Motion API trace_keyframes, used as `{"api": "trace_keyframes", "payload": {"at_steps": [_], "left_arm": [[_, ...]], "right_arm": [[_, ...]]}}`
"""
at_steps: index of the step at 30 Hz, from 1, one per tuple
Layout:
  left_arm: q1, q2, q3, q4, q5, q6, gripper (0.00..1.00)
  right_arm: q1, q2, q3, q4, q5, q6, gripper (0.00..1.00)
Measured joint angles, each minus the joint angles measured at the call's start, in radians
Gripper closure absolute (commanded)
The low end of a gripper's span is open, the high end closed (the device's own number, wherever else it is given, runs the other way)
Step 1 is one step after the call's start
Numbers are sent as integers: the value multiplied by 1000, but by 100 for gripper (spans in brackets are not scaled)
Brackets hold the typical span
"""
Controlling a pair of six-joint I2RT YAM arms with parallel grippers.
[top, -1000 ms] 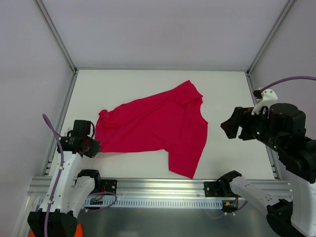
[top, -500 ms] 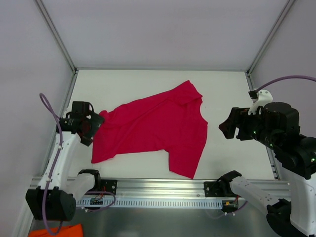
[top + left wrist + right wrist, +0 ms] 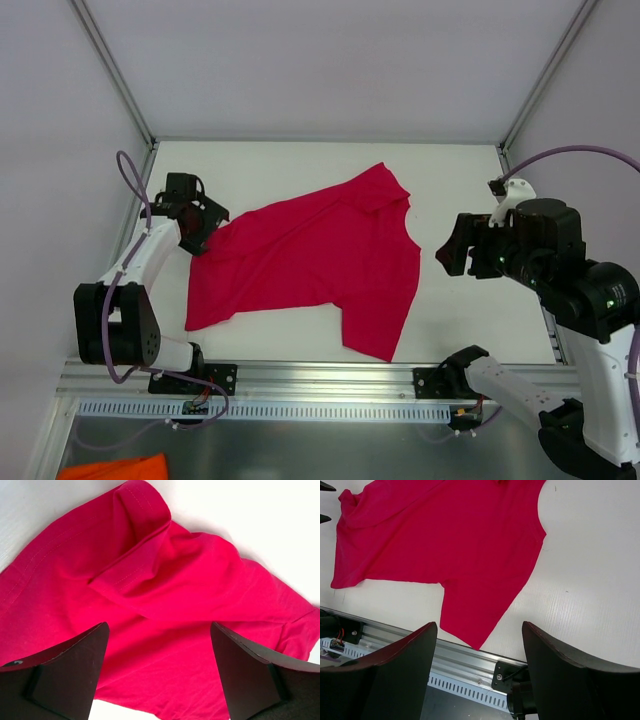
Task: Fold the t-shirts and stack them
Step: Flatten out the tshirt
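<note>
shirt: we log one crimson t-shirt (image 3: 310, 255) spread on the white table (image 3: 300, 165), roughly mid-table and slewed, not squared to the edges. its far corner points to the back right, and a near corner reaches close to the metal rail (image 3: 330, 372) at the front.
shirt surface: mostly a single flat layer with soft wrinkles. at its left end a hemmed sleeve (image 3: 135, 535) is folded over on itself, with stitching visible along the hem.
left gripper: the left gripper (image 3: 200, 228) sits at the shirt's left end, above the folded sleeve. its fingers (image 3: 75, 670) are spread wide, with red cloth filling the gap between them in the wrist view. we cannot tell whether the tips touch the fabric.
right gripper: the right gripper (image 3: 455, 255) is held off the table to the right of the shirt, apart from it. its fingers (image 3: 395, 675) are spread, nothing between them. the wrist view looks down on the shirt's right side and the rail.
other: a purple cable (image 3: 128, 175) loops off the left arm. an orange scrap (image 3: 110, 467) shows below the rail at the bottom left; we cannot tell what it is.
</note>
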Motion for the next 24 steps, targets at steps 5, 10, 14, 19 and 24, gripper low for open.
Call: {"api": "trace_keyframes", "payload": {"at_steps": [5,10,14,19,24], "left_arm": [[0,1,-38,26,6,8,17],[0,14,-84,38,7,7,20],[0,35,-109,40,6,8,35],[0,90,-110,51,6,14,60],[0,117,-110,57,5,23,47]], "right_arm": [[0,-2,-3,0,10,0,27],[0,11,-10,0,2,4,27],[0,34,-10,7,-1,7,27],[0,53,-10,19,-2,7,27],[0,54,-20,24,-2,6,27]]}}
